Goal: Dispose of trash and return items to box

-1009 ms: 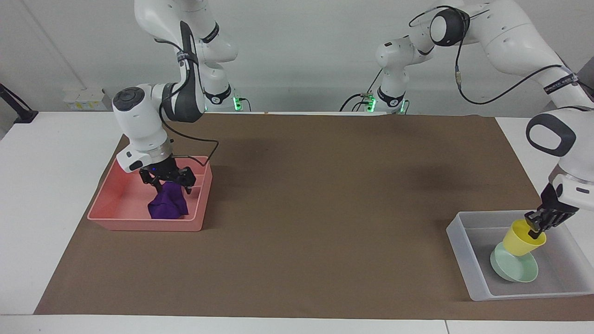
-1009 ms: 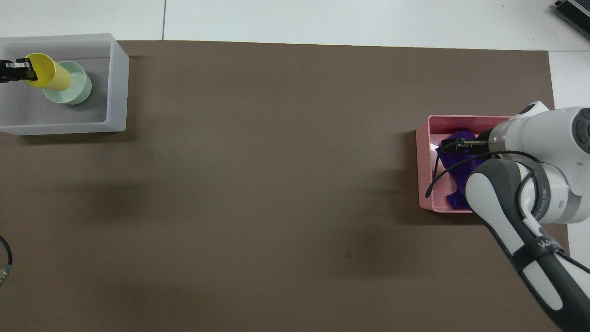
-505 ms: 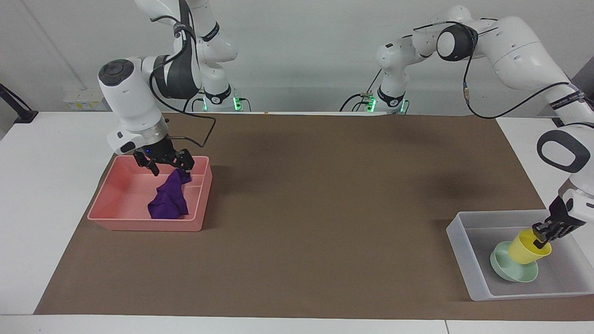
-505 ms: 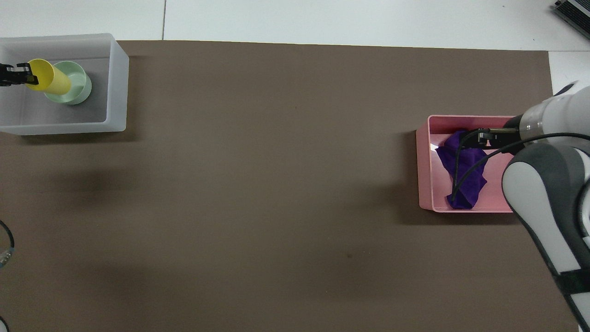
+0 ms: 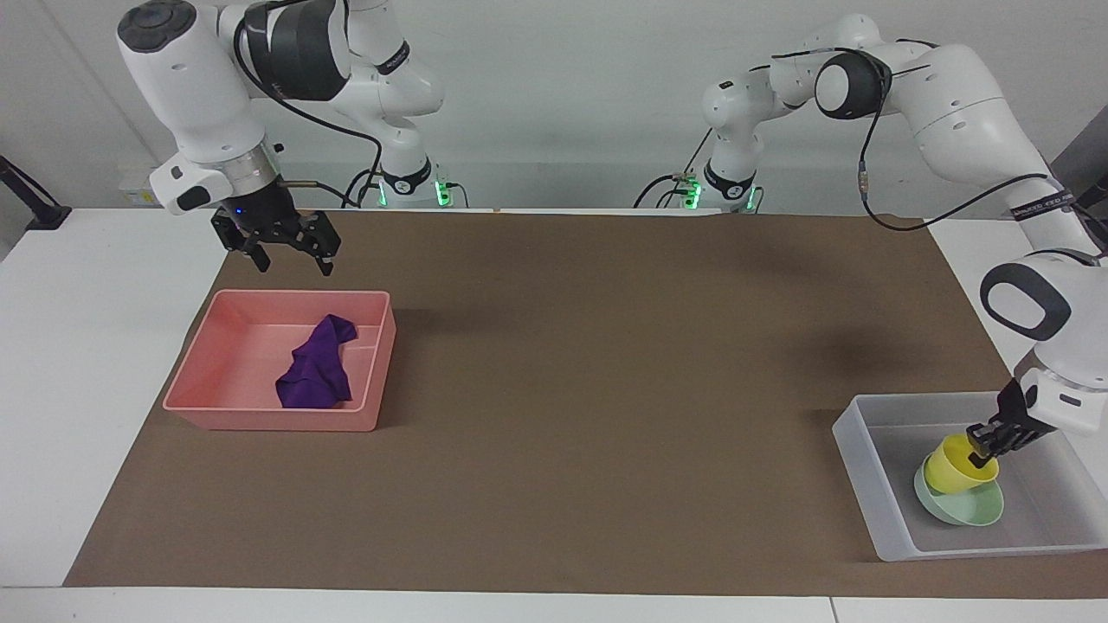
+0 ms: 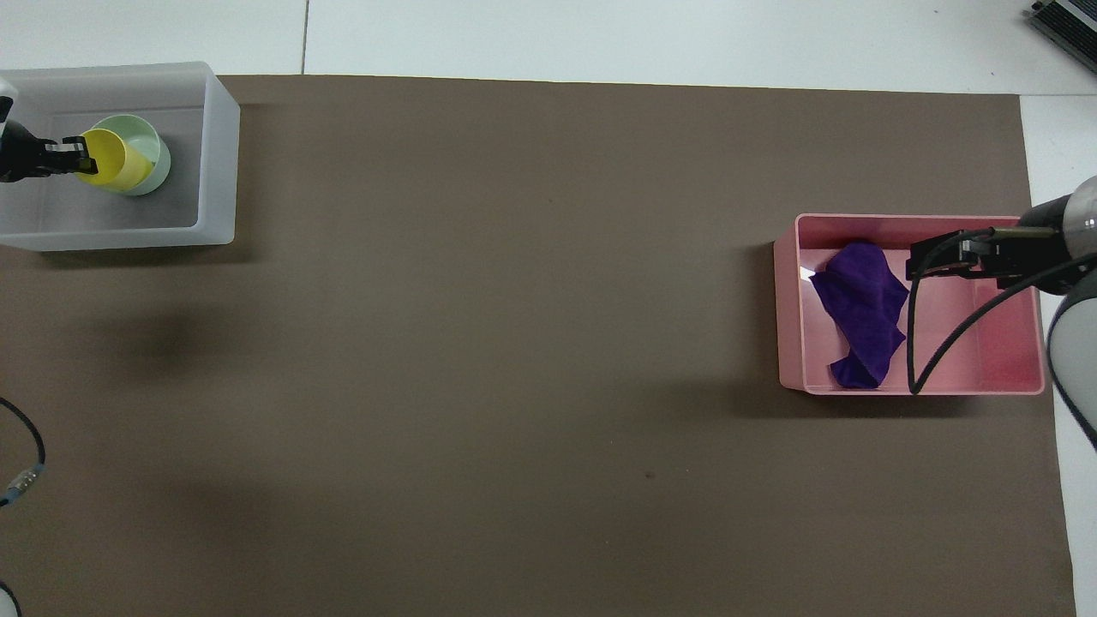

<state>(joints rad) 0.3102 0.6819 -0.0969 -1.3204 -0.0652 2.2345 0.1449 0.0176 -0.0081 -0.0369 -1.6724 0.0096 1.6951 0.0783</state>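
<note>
The purple cloth [image 5: 316,374] lies crumpled in the pink tray [image 5: 260,420] at the right arm's end of the table; it also shows in the overhead view [image 6: 861,313]. My right gripper [image 5: 290,255] is open and empty, raised above the tray. The yellow cup [image 5: 948,467] rests tilted in the mint-green bowl [image 5: 965,510], inside the translucent box [image 5: 866,484] at the left arm's end. My left gripper [image 5: 982,448] is shut on the cup's rim. The overhead view shows the cup [image 6: 111,160], bowl [image 6: 150,150], box [image 6: 218,163], left gripper [image 6: 73,157] and right gripper [image 6: 930,257].
A brown mat [image 5: 606,363] covers the middle of the white table. The pink tray [image 6: 787,317] and the box stand at the mat's two ends. A black cable [image 6: 921,343] hangs from the right arm over the tray.
My right gripper rose up out of the pink tray. My left gripper lowered the yellow cup into the green bowl.
</note>
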